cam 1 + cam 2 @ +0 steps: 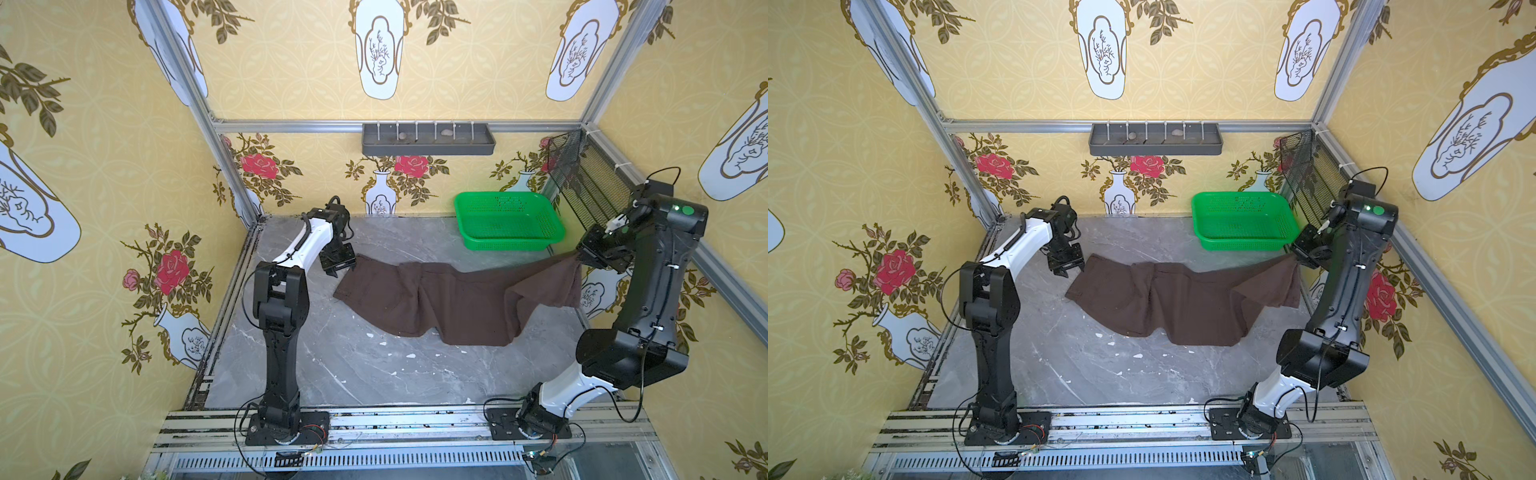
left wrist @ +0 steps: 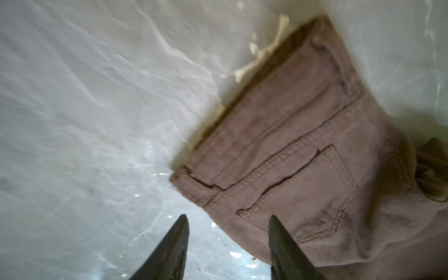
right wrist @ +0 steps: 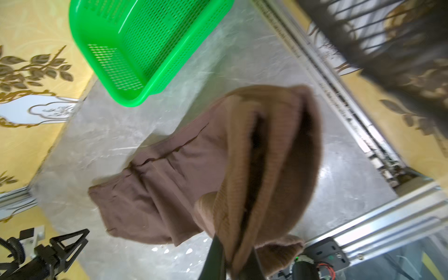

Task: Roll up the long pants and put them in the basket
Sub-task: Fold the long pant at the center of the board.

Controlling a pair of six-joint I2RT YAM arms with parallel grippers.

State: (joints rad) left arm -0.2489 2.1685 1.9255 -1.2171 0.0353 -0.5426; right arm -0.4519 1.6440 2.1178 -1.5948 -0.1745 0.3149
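Dark brown pants [image 1: 457, 303], seemingly ribbed; green basket [image 1: 511, 244]

Black arms [image 1: 282, 332], white shells [image 1: 309, 245], black cables [image 1: 640, 390]

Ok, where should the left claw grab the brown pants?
Best guess: the waistband corner of the long pants, nearest the open left claw. Come down from above on the left arm's side: that end lies flat with a free edge, while the right claw holds the leg end lifted.
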